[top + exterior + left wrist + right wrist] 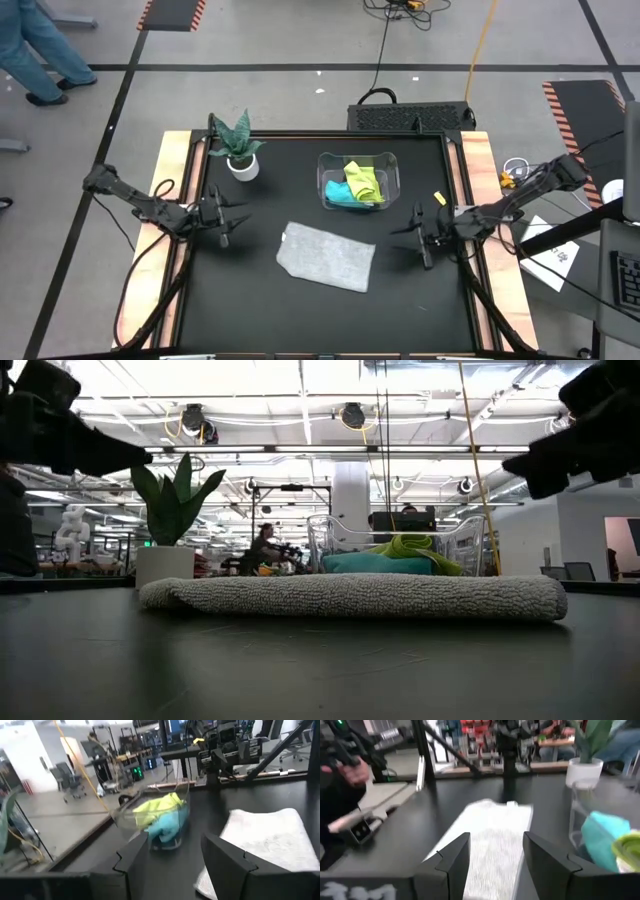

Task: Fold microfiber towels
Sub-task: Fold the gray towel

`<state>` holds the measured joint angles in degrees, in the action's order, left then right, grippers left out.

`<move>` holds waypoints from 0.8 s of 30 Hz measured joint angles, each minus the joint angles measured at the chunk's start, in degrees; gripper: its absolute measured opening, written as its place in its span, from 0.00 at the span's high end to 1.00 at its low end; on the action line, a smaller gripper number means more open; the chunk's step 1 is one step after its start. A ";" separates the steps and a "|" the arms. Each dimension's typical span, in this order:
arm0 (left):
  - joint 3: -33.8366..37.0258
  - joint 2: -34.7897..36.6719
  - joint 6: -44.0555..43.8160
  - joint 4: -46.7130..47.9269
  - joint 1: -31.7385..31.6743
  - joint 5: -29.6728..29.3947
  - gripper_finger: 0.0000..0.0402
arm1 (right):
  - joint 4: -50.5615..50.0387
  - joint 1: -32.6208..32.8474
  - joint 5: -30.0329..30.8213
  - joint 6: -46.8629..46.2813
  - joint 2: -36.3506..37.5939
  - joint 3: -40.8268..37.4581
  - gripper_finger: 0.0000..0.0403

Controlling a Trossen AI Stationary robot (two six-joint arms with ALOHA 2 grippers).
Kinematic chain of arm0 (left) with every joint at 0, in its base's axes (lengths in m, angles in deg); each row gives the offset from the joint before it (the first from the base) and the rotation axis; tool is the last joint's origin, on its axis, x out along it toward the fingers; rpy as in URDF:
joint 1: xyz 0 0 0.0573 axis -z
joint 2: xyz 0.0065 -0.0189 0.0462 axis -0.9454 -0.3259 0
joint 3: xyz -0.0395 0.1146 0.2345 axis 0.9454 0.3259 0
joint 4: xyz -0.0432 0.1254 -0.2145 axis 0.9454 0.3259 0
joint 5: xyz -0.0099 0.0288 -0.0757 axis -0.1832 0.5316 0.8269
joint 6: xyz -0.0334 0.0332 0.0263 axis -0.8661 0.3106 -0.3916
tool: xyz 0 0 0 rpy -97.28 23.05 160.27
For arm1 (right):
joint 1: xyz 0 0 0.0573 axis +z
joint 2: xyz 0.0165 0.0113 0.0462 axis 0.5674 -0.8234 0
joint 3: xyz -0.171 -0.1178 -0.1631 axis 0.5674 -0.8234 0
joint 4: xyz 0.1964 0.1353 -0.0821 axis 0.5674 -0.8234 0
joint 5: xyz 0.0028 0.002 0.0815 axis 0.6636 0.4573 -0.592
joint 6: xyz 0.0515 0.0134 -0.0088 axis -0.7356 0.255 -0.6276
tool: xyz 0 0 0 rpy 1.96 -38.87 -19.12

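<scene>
grey towel (pixel 326 256): lies folded mid-surface, between both arms, long axis left-right
right end effector (pixel 424 236): released, slightly nearer
left end effector (pixel 226 218): released

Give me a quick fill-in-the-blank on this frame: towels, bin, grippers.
1. The grey towel lies on the black table, already ____ into a rectangle.
2. The yellow-green towel and the teal towel sit inside the clear ____.
3. The left gripper and the right gripper flank the grey towel, both ____ and holding nothing.
4. Near the table's far left corner stands a small potted ____.

Missing words: folded; bin; open; plant
</scene>
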<state>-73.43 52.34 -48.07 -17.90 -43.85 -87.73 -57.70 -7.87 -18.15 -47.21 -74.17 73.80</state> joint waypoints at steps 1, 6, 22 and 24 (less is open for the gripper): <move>0.00 0.36 -1.08 0.92 0.00 0.09 0.55 | 0.23 0.00 0.00 -0.52 -0.90 -0.02 0.57; -0.13 -2.68 -1.90 3.81 0.15 10.83 0.55 | 7.01 0.00 -0.17 0.06 -7.07 -0.13 0.57; -0.07 -34.77 -2.84 -10.60 0.23 24.39 0.55 | 23.54 -3.03 -3.84 -3.91 -31.24 3.29 0.57; -0.61 -40.11 -1.98 -14.52 0.23 23.39 0.55 | 23.18 -4.32 -5.58 -4.61 -33.95 4.51 0.57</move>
<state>-74.04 12.23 -50.04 -32.42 -43.62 -64.33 -34.51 -12.19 -23.73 -51.82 -108.12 78.31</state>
